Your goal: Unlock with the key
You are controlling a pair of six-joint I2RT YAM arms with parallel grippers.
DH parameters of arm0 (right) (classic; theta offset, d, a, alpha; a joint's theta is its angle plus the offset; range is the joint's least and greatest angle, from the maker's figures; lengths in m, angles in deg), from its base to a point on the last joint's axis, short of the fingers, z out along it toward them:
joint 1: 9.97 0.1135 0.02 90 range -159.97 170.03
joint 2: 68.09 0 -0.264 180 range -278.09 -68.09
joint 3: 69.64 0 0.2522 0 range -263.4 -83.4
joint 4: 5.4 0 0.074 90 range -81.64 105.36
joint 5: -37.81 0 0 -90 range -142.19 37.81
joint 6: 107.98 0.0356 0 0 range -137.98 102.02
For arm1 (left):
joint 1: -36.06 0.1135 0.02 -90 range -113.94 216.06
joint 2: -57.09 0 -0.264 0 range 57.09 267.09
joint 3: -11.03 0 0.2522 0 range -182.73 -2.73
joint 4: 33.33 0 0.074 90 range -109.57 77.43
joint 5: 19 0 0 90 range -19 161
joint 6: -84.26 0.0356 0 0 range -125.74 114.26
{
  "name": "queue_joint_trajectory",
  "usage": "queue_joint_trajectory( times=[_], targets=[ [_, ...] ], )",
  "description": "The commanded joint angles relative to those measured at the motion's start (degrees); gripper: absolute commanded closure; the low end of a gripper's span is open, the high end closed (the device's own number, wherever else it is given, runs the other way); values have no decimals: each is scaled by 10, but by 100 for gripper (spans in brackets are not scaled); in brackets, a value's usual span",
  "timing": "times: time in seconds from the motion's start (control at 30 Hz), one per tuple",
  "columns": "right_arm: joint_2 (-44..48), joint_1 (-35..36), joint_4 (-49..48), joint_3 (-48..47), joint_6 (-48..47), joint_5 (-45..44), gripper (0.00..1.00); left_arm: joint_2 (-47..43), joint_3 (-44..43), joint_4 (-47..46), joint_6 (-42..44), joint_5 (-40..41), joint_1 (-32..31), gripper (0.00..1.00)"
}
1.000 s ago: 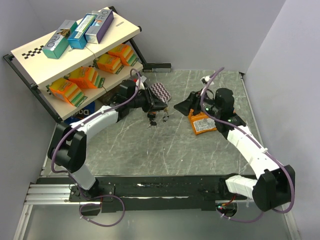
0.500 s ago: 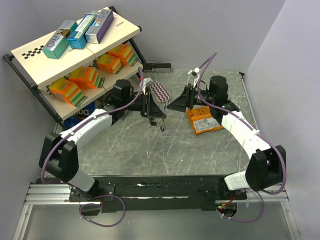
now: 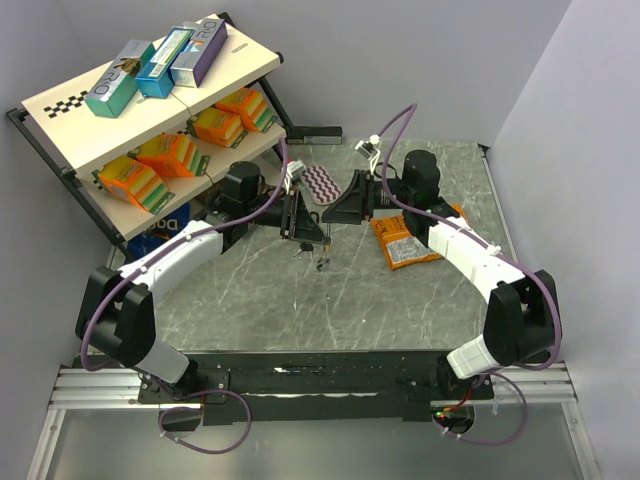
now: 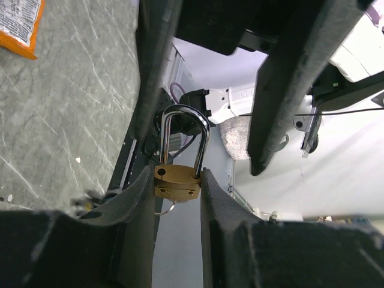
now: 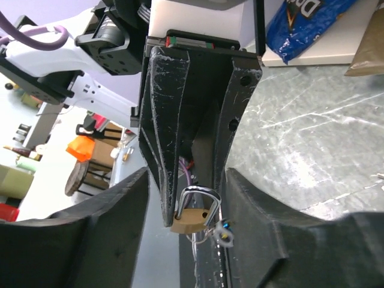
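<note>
While left gripper clamps padlock, right gripper gapes.

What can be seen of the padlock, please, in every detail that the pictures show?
The padlock is small, with a brass-coloured body and a shiny silver shackle, which looks closed. The left gripper clamps the body from both sides, above the table, the shackle pointing away from its wrist. A thin ring shows at the body's base. The right gripper, open, flanks it without touching.
</note>
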Motion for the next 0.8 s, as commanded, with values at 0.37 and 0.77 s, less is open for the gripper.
queue_joint_trajectory(
  times=[0.37, 0.77],
  targets=[
    [-2, 6, 85, -46, -69, 6, 81, -30, 4, -12, 11, 31, 0, 99],
    [-8, 8, 287, -63, -196, -139, 100, -19, -26, 202, 81, 266, -1, 99]
  ],
)
